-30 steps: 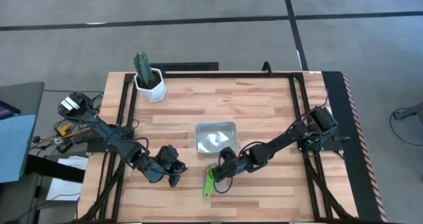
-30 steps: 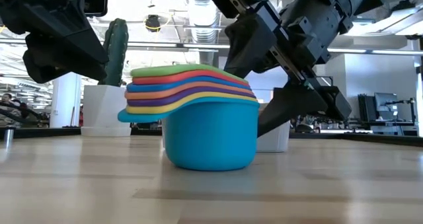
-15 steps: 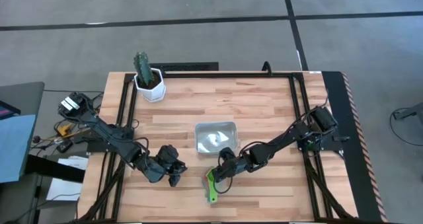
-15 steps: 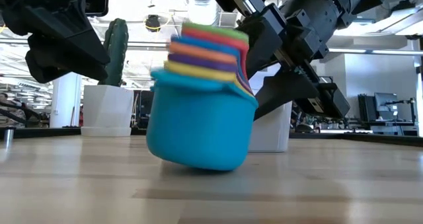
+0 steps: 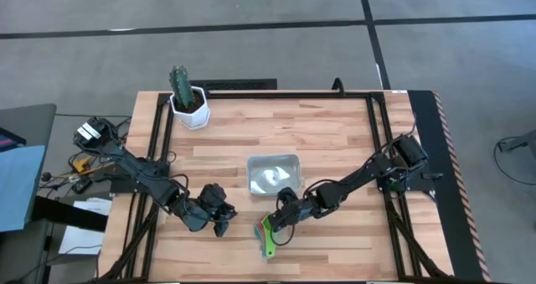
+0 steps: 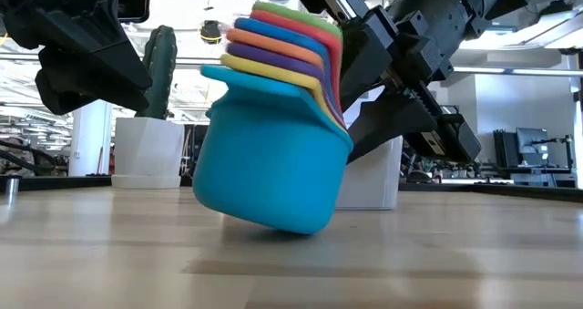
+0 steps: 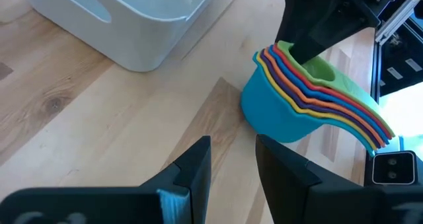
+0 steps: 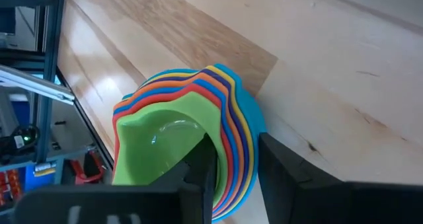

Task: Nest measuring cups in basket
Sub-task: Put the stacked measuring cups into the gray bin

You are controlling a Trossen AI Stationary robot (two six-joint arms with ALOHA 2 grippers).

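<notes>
The measuring cups [image 5: 268, 235] sit nested in one stack, teal outermost and green innermost, on the wood near the table's front edge; the stack [image 6: 273, 163] is tipped. My right gripper [image 5: 280, 223] is shut on the stack's rim. The basket [image 5: 272, 173], a pale grey bin with handle holes, stands just beyond on the table with nothing in it. To the left of the stack my left gripper [image 5: 220, 226] stays open with nothing between its fingers [image 7: 198, 168]. My right gripper has one finger [image 8: 201, 168] inside the green innermost cup and the other [image 8: 281, 168] outside the teal cup. The nested walls [image 8: 238, 145] lie between them, on the side away from the handles. The fingers slant down from the table's right. The stack is tilted, handles raised [image 6: 273, 36].
A white hexagonal pot with a cactus [image 5: 188, 104] stands at the far left corner. Black frame rails [image 5: 381, 125] run along the table's left, right and far edges. Bare wood lies between the basket and the right rail.
My right gripper has shut on the stack's rim. The stack, which stood level on its base, has tipped: its handles have risen.
</notes>
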